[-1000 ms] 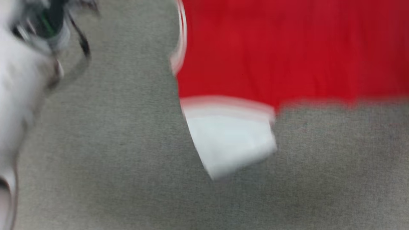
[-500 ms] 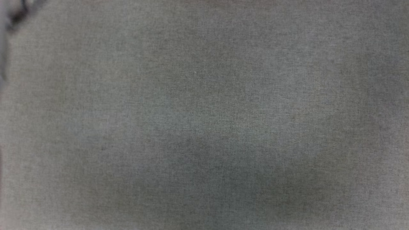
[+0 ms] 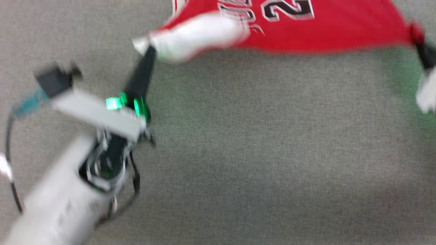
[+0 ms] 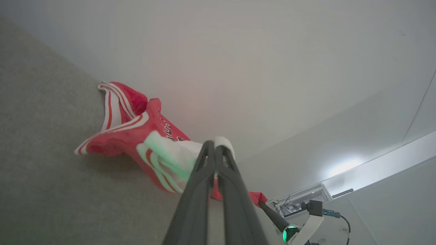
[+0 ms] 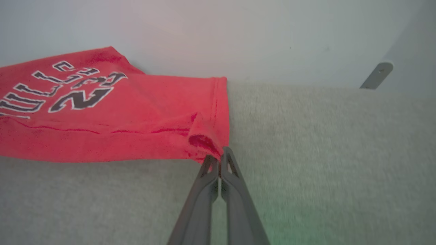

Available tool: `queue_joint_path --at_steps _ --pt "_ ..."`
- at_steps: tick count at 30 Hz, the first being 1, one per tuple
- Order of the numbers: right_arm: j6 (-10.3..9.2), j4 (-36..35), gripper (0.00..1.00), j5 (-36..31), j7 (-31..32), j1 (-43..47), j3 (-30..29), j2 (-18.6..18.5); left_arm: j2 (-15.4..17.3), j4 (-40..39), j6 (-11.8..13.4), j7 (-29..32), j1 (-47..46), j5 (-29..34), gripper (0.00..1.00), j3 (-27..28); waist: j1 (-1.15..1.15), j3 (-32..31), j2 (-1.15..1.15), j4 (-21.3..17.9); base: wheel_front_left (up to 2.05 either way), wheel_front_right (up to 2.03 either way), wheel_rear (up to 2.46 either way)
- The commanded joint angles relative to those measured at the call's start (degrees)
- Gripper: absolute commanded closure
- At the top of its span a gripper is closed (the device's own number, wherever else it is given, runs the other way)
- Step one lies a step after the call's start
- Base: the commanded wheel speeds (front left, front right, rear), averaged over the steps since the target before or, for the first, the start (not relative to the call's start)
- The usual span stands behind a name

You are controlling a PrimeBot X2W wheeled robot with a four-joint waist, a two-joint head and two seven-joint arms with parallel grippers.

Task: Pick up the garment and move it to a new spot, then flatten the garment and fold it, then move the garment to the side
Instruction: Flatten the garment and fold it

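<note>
Garment (image 3: 306,30) pulled taut across the far side of a grey carpet (image 3: 238,153), printed number facing up, left gripper (image 3: 149,51) clenched on its white sleeve (image 3: 197,34) at left, right gripper (image 3: 420,47) clenched on its red hem corner at right

1. garment (image 3: 323,30): red jersey, white sleeve, red-and-white striped trim, black-and-white lettering and a 2 on the front
2. printed front faces up, print sideways in head view
3. stretched sideways, near edge taut between pinched white sleeve end and pinched red hem corner
4. striped neckline end bunched
</note>
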Motion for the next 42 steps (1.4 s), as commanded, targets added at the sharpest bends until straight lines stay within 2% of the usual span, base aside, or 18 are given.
queue_joint_path --at_steps 1,5,7,14,21,27,31,34,40,42 --pt "-0.06 -1.7 1.00 1.2 0.2 2.0 0.1 -1.0 0.0 -1.1 0.1 -0.3 1.6 0.3 1.00 0.8 0.00 -0.8 0.00 0.1 0.00 0.00 0.00" --pt "-0.06 -10.7 1.00 6.4 1.7 14.2 -1.7 -5.6 0.1 -5.5 0.1 -0.5 10.7 2.2 1.00 1.7 0.00 -2.4 0.00 0.3 0.00 0.00 0.00" --pt "-0.07 -15.2 1.00 7.7 2.3 19.4 -2.9 -7.3 1.4 -7.2 0.1 -0.6 14.4 4.2 1.00 1.5 0.00 -3.3 0.00 0.1 0.00 0.00 0.00" --pt "-0.06 -29.7 1.00 9.4 5.3 36.3 -11.1 -9.4 3.9 -13.5 0.1 -0.4 25.4 8.9 1.00 1.7 0.00 -6.5 0.00 -0.1 0.00 0.00 0.00" --pt "-0.06 -44.4 1.00 6.9 10.8 52.5 -22.6 -6.0 5.8 -20.6 0.1 -0.5 37.3 11.8 1.00 5.7 0.00 -9.6 0.00 -0.3 0.00 0.00 0.00" --pt "-0.06 -55.7 1.00 4.7 15.5 63.4 -31.2 0.4 6.9 -25.7 0.1 -0.4 45.6 15.1 1.00 9.0 0.00 -10.1 0.00 -0.1 0.00 0.00 0.00" --pt "-0.06 -60.1 1.00 3.5 18.3 64.8 -33.9 3.7 7.5 -26.8 0.1 -0.4 45.2 16.5 1.00 8.7 0.00 -10.3 0.00 0.3 0.00 0.00 0.00" --pt "-0.06 -60.5 1.00 3.1 20.5 62.0 -34.2 4.5 7.7 -26.1 0.1 0.2 41.5 17.4 1.00 7.5 0.00 -10.4 0.00 0.5 0.00 0.00 0.00" --pt "-0.05 -54.8 1.00 2.5 23.8 52.8 -33.2 4.1 6.4 -21.2 0.1 2.0 29.8 18.1 1.00 5.6 0.00 -9.9 0.00 0.7 0.00 0.00 0.00" --pt "-0.05 -52.2 1.00 2.7 24.6 49.0 -32.3 3.7 5.1 -19.1 0.1 2.1 26.0 17.1 1.00 5.1 0.00 -9.3 0.00 0.4 0.00 0.00 0.00"
